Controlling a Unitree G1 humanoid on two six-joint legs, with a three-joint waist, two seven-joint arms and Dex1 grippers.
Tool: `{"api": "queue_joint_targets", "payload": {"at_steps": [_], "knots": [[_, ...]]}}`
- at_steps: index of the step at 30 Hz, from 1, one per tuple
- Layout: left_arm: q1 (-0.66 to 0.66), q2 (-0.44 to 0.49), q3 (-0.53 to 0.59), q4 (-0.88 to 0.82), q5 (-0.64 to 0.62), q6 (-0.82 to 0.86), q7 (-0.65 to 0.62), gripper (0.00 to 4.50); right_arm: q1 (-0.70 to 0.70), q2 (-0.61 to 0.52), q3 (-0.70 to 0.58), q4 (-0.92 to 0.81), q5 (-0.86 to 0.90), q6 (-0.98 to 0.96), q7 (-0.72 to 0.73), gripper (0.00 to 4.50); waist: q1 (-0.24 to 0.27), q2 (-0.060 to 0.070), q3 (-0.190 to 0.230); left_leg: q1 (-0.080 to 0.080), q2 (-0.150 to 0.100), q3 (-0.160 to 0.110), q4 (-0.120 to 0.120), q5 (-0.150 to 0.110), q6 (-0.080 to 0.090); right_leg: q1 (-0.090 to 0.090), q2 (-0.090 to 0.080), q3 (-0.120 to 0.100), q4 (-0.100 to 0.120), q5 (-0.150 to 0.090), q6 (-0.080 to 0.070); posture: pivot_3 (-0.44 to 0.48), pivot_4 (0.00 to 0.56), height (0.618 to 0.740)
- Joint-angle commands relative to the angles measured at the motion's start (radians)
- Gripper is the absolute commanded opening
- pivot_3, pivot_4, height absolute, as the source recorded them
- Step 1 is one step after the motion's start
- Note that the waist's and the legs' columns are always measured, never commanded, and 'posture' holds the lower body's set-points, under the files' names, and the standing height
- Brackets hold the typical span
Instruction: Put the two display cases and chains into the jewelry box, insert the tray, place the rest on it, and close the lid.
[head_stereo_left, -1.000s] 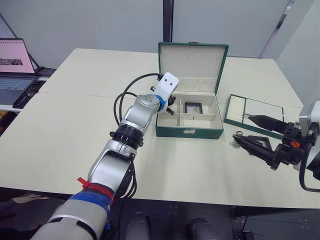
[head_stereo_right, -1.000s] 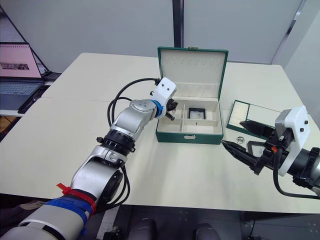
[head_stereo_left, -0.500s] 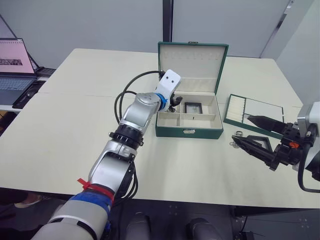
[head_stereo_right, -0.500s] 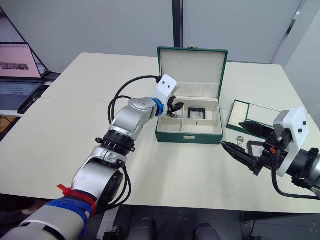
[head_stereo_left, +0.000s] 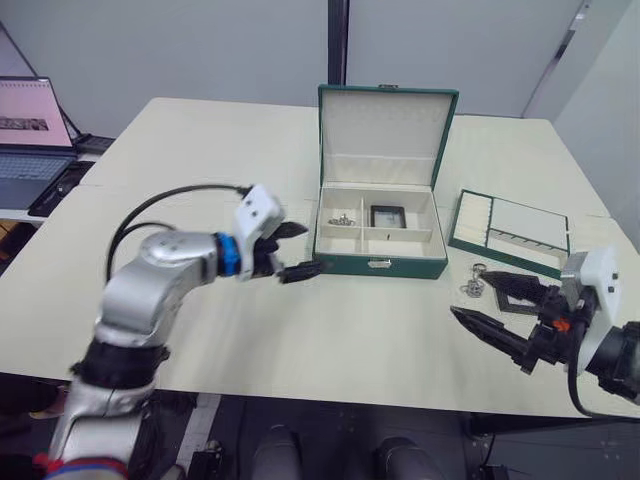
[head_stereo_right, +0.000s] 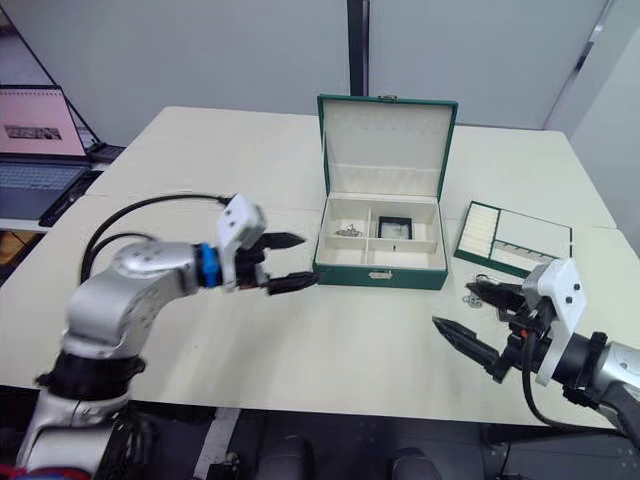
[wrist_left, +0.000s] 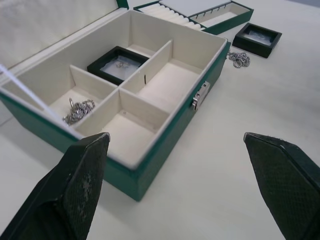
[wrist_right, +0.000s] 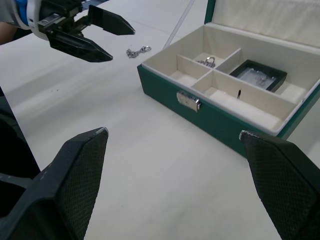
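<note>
Only from the right wrist, a loose chain (wrist_right: 138, 51) beyond the wide-spread left gripper (wrist_right: 92, 36)

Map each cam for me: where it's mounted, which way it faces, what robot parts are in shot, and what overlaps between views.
Left eye and right eye views: head stereo pair, looking forward and down at the table; both arms show, left gripper and right gripper, jaws open.
Left wrist view: looks along its own fingers at the jewelry box.
Right wrist view: looks along its own fingers at the box front, with the left gripper opposite.
Shared: every view shows the open box, with one display case and a chain inside.
</note>
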Motion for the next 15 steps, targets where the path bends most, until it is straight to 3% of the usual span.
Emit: {"api": "queue_joint_targets", "payload": {"at_steps": [1, 7, 12, 15], "knots": [[0.104, 0.055, 0.138, -0.074, -0.07, -0.052, -0.04, 4.48, 0.044, 0.019, -0.019, -0.052, 0.001, -0.026, 0.015, 4.5, -0.001, 0.0, 0.0, 0.0, 0.0, 0.0, 0.0, 0.0, 0.0, 0.0, 0.0, 0.0, 0.0, 0.0, 0.0, 0.0, 0.15, 0.74], [0.358, 0.152, 0.344, -0.067, -0.186, -0.094, -0.182, 4.48, 0.236, 0.05, -0.08, -0.09, -0.045, -0.042, 0.09, 4.5, -0.002, 0.0, 0.0, 0.001, 0.0, 0.0, 0.0, 0.0, 0.0, 0.001, 0.0, -0.001, -0.001, 0.0, 0.0, 0.0, 0.15, 0.74], [0.57, 0.216, 0.469, -0.007, -0.159, -0.227, -0.303, 4.48, 0.388, 0.088, -0.137, -0.098, -0.103, -0.072, 0.166, 4.5, -0.004, 0.0, -0.001, 0.001, 0.0, -0.001, -0.001, -0.002, 0.003, 0.001, 0.0, -0.001, -0.001, 0.0, 0.0, 0.0, 0.15, 0.74], [0.621, 0.258, 0.505, 0.023, -0.166, -0.259, -0.35, 4.48, 0.411, 0.103, -0.148, -0.091, -0.116, -0.091, 0.183, 4.5, -0.007, 0.0, -0.001, 0.001, 0.0, -0.001, -0.001, -0.002, 0.004, 0.001, 0.0, -0.001, -0.002, 0.0, -0.001, 0.0, 0.15, 0.74]]}}
